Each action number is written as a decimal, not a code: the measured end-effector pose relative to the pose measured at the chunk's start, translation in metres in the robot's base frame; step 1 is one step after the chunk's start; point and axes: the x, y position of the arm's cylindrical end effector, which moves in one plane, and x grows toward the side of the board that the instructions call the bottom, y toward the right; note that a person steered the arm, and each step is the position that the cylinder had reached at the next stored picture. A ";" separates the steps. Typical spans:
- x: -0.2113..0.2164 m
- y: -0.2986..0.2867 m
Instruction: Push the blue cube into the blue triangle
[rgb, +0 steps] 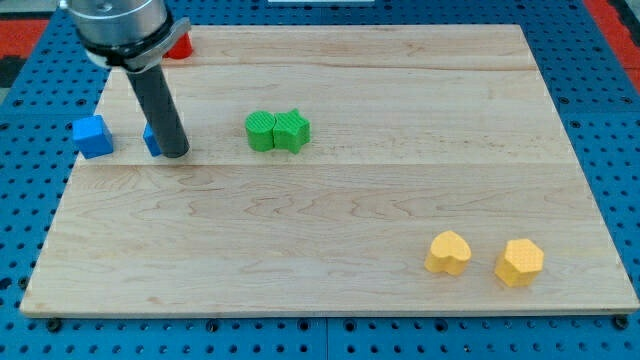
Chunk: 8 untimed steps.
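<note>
A blue block, cube-like, sits near the board's left edge. A second blue block lies a little to its right, mostly hidden behind my rod, so its shape cannot be made out. My tip rests on the board right against that hidden block's right side. A gap of bare wood separates the two blue blocks.
A red block is at the view's top left, partly behind the arm. A green round block and a green star touch near the middle. A yellow heart and a yellow hexagon lie at bottom right.
</note>
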 end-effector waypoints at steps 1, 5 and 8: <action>-0.008 -0.017; 0.008 -0.122; -0.012 -0.115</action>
